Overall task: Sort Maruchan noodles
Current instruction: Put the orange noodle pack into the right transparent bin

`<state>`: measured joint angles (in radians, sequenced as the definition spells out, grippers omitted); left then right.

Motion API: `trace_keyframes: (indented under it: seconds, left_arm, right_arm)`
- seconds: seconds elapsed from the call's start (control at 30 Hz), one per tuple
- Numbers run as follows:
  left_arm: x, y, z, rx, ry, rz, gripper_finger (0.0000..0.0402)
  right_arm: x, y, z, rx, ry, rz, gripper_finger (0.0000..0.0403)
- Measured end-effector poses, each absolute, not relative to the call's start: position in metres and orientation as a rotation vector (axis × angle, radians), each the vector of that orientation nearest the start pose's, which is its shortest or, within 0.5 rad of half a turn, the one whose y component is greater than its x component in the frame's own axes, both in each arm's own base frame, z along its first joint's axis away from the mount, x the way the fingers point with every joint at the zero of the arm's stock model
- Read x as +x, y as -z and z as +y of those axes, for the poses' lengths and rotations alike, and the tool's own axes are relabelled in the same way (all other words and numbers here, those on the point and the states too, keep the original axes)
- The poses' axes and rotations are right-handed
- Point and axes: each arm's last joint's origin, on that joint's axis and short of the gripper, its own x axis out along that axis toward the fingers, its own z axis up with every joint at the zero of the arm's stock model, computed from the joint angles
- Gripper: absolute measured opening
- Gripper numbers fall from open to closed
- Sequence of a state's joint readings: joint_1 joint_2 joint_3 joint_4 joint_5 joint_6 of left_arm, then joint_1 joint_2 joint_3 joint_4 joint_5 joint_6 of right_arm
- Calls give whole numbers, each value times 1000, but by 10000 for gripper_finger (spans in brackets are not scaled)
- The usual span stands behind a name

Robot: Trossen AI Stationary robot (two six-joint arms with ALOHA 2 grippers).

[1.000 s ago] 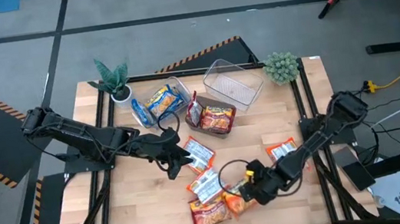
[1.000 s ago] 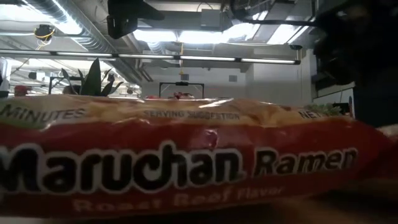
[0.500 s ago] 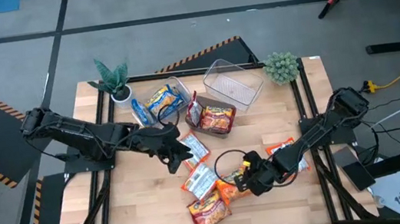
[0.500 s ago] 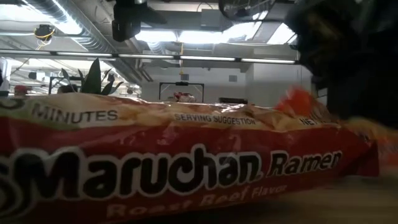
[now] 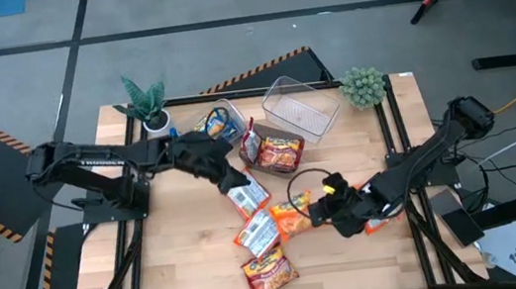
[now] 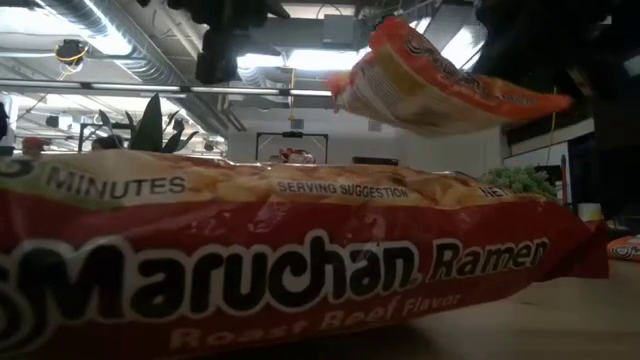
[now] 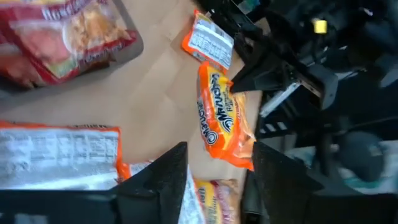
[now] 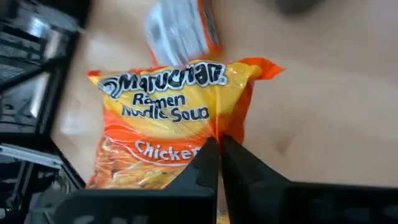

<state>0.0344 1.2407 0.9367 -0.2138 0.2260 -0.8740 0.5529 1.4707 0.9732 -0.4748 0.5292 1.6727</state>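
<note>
Several Maruchan noodles packets lie mid-table: a face-down one (image 5: 248, 198), another (image 5: 258, 232), and a red one (image 5: 270, 271) that fills the low view's foreground (image 6: 280, 260). My right gripper (image 5: 319, 212) is shut on an orange chicken packet (image 8: 168, 118), raised above the table (image 6: 440, 85). My left gripper (image 5: 236, 179) hovers open above the face-down packet with nothing between its fingers (image 7: 214, 180). Another orange packet (image 5: 378, 220) lies under my right arm. My right gripper pinches the orange packet's side edge (image 8: 225, 127) between its two fingers, and the wrapper creases there. The fingers slant down from the table's right. The packet sticks out toward the table's left, tilted and clear of the table (image 6: 440, 85).
At the far side stand a clear bin with blue packets (image 5: 211, 129), a grey bin with red packets (image 5: 279, 150) and a clear bin (image 5: 300, 107). Small potted plants sit at the far left (image 5: 146, 104) and far right (image 5: 363, 86). Bare wood lies at the near left.
My right gripper has shut on the orange packet and risen with it, going toward the far edge; the packet is now lifted clear of the table. My left gripper has swung toward the far edge, past the face-down packet, which stays on the table.
</note>
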Motion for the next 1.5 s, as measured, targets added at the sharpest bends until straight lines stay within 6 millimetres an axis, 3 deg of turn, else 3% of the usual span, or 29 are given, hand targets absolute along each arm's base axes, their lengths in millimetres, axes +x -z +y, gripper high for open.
trace_keyframes:
  seconds: [0.23, 0.5, 0.77, 0.9, 1.1, 1.2, 1.33, 1.5]
  left_arm:
    - [277, -285, 22, -1169, 31, 617, 225]
    - [291, -268, 18, -1187, 0, 663, 247]
    - [306, -260, 17, -1201, 16, 622, 248]
    - [319, -234, 14, -1235, -8, 721, 248]
    - [350, -204, 2, -1281, 59, 673, 248]
    - [359, -190, -2, -1319, 51, 664, 248]
    - [365, -165, -3, -1354, -6, 734, 248]
    - [368, -150, -6, -1374, -52, 750, 248]
  right_arm:
    - [261, -234, 123, 938, 609, 578, 1]
    - [275, -250, 106, 862, 560, 625, 1]
    - [260, -230, 117, 970, 548, 857, 12]
    - [247, -216, 123, 1053, 635, 924, 78]
    - [230, -200, 132, 1189, 830, 770, 232]
    - [223, -192, 134, 1235, 886, 752, 290]
    - [219, -179, 132, 1271, 963, 716, 333]
    - [221, -157, 134, 1303, 1004, 700, 342]
